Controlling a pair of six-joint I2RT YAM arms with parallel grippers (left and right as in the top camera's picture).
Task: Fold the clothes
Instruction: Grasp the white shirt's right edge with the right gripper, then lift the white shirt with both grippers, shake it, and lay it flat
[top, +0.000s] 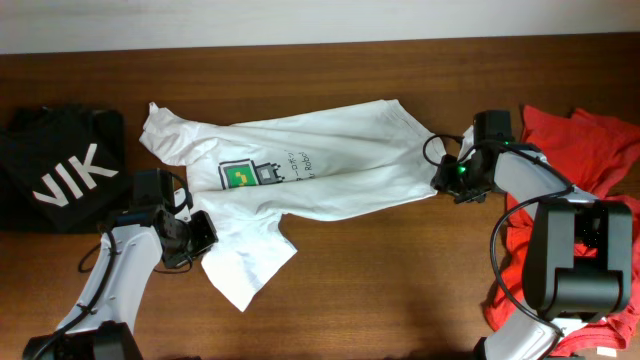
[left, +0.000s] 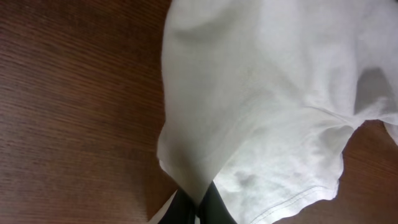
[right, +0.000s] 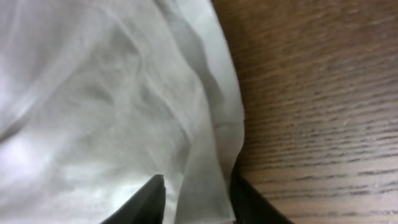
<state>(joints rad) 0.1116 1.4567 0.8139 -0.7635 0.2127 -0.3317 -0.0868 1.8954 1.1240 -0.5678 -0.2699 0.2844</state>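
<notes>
- One white T-shirt (top: 320, 170) lies spread across the middle of the bench (top: 400, 280), somewhat nearer the far edge. It is rumpled, and its green-and-yellow print (top: 240, 176) faces up, with lines of dark text beside it.
- One sleeve of this shirt points toward the far-left corner. A loose flap hangs toward the near edge, left of centre.
- There are two arms, one at each end of the shirt.
- The left fingers (left: 216, 208) are at the shirt's left side, where the flap begins. In the left wrist view the two fingers are pressed almost together, with the edge of the white cloth (left: 267, 93) pinched between them.
- The right fingers (right: 148, 200) are at the shirt's right end, toward the right edge of the bench. In the right wrist view they stand a narrow way apart, with a fold of the white hem (right: 205, 186) between them, not yet gripped.
- One black garment with large white letters (top: 60, 170) lies at the left edge, near the far-left corner and apart from the shirt.
- One red-orange T-shirt (top: 590, 150) lies crumpled along the right edge, partly under the right arm (top: 575, 255).
</notes>
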